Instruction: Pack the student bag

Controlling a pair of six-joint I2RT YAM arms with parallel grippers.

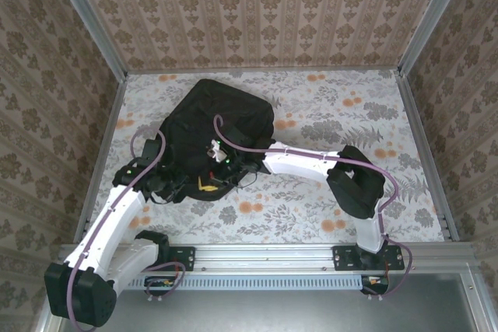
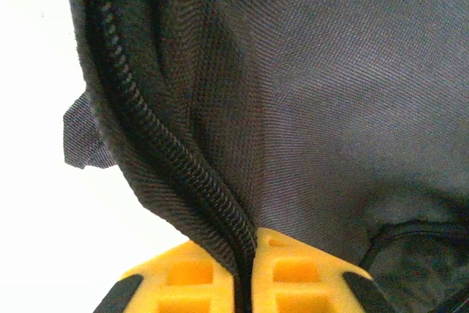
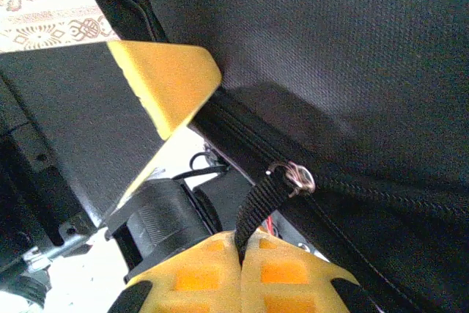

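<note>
No legible text, label, brand, number or sign on anything in these views.

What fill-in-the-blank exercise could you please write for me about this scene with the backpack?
1. The large black soft fabric backpack lies on a table with a ____ pattern.
2. The right hand is shut on the black webbing strap hanging from the ____ slider's metal ring.
3. The left hand, shut on the backpack's edge seam, has finger pads coloured ____.
Missing words: floral; zipper; yellow.
</note>
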